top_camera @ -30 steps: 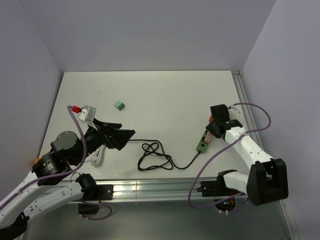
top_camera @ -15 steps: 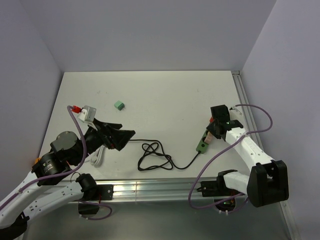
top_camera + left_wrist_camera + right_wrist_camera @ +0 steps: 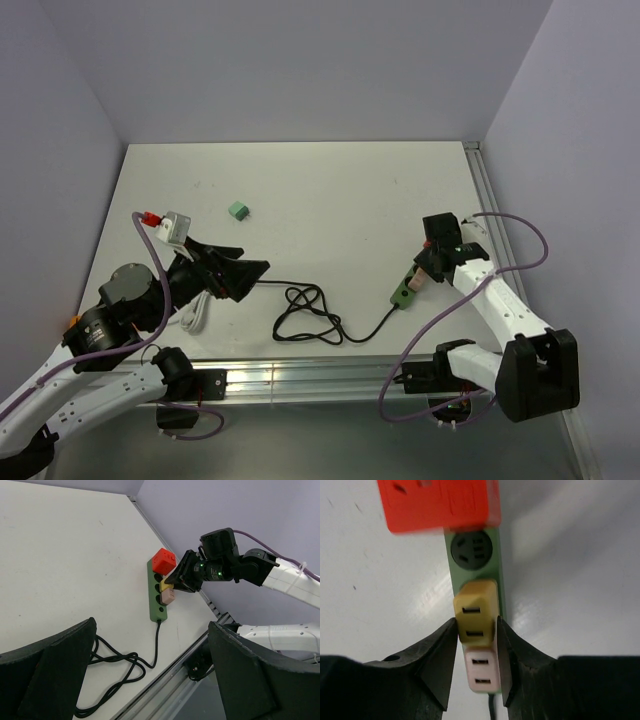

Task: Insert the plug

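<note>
**Clerk:** Item one, nearest the bases?

**Keeper:** Black cable, loosely coiled on the table. It runs to a green power strip lying flat near the right edge.

**Clerk:** On the strip, near end first?

**Keeper:** Pink plug, then the yellow plug touching it. Beyond them is one empty socket, and a red cube adapter sits at the far end.

**Clerk:** Who has the yellow one?

**Keeper:** The right gripper is opening around it, letting go, with the plug standing over its socket. How deep it sits I cannot tell.

**Clerk:** Handling notes?

**Keeper:** Judged light, rigid moulded plastic with smooth and likely slippery sides. It is best held mid-body on the flat flanks and pressed straight down, since a tilt could bind the pins. The strip looks light too and may skid, because nothing braces it.

**Clerk:** The other arm?

**Keeper:** The left gripper is spread wide and holding nothing, well apart from the strip.

**Clerk:** Farthest?

**Keeper:** A small green block, lying alone.
</note>
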`<state>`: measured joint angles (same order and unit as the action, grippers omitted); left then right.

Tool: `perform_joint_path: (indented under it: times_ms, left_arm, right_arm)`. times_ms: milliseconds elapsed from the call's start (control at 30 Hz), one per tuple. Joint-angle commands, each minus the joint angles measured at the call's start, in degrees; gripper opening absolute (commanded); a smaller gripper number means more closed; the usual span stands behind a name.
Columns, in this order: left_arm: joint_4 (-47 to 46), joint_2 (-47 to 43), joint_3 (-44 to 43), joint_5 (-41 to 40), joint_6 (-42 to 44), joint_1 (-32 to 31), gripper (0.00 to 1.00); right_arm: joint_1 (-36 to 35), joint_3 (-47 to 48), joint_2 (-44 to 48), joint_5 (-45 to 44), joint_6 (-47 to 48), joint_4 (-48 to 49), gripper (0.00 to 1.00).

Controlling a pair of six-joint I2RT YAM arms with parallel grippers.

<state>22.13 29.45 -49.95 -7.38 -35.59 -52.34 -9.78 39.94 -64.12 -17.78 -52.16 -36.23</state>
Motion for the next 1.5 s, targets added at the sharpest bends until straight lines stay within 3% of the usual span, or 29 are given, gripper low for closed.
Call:
perform_joint_path:
  times_ms: [0, 33, 67, 133, 233, 300, 533, 667, 700, 800, 933, 1000, 1200, 1367, 1467]
  left_arm:
    - [-1.30, -0.01, -0.67, 0.08, 1.05, -0.05, 0.99]
    - [-1.30, -0.01, -0.41, 0.08, 0.97, -0.13, 0.99]
    - [-1.65, -0.01, -0.15, -0.01, 0.88, -0.05, 0.99]
    - [-2.18, 0.08, 0.29, 0.34, 0.70, -0.05, 1.00]
    - [-2.00, 0.52, 0.29, 0.00, 0.35, -0.05, 1.00]
    - [-2.00, 0.69, 0.65, -0.79, 0.00, -0.05, 0.99]
    - [2.73, 8.33, -2.94, -7.47, -2.37, -0.05, 0.99]
    - [5.37, 16.49, -6.20, -11.68, -2.81, 0.04, 1.00]
    - [6.08, 17.73, -7.95, -12.65, -3.25, 0.04, 0.99]
    - [10.82, 23.71, -11.90, -12.59, -4.83, 1.97, 1.00]
    - [14.17, 33.97, -15.08, -1.52, -3.44, 13.46, 0.99]
    - [13.73, 36.80, -15.43, 0.08, -2.90, 18.99, 1.00]
    - [12.84, 47.61, -21.21, -4.56, -7.63, 26.75, 0.99]
    - [25.22, 59.02, -31.86, -22.89, -17.12, 28.60, 0.99]
    - [30.43, 64.65, -36.00, -22.78, -18.37, 33.16, 0.99]
  right_arm:
    - [-0.59, -3.47, 1.36, 4.58, 2.59, -9.84, 0.44]
    - [-0.59, -3.56, 2.06, 5.12, 3.37, -9.30, 0.50]
    - [-0.59, -3.47, 3.37, 5.30, 3.73, -8.69, 0.62]
    - [-0.59, -3.29, 4.78, 6.26, 4.60, -7.55, 0.71]
    - [-0.76, -2.51, 8.03, 7.24, 6.19, -6.14, 0.73]
    - [-1.55, -0.84, 9.36, 5.84, 7.33, -7.09, 0.80]
    - [-6.47, 13.81, 8.23, 1.71, 10.77, -15.70, 0.81]
    - [-14.98, 21.13, 7.17, -2.61, 10.76, -19.76, 0.81]
    - [-15.96, 22.01, 6.99, -2.35, 11.64, -19.67, 0.99]
    - [-18.25, 25.26, 5.24, -1.64, 13.04, -19.84, 1.00]
    - [-21.50, 26.33, 4.09, -2.17, 15.07, -18.79, 1.00]
    - [-22.30, 25.45, 4.70, -1.04, 15.86, -17.48, 1.00]
    - [-22.30, 18.61, 7.43, 7.57, 17.44, -9.31, 0.98]
    - [-22.39, 14.12, 7.17, 12.24, 18.23, -4.39, 0.97]
    - [-22.47, 12.44, 6.99, 15.13, 18.67, -2.28, 0.96]
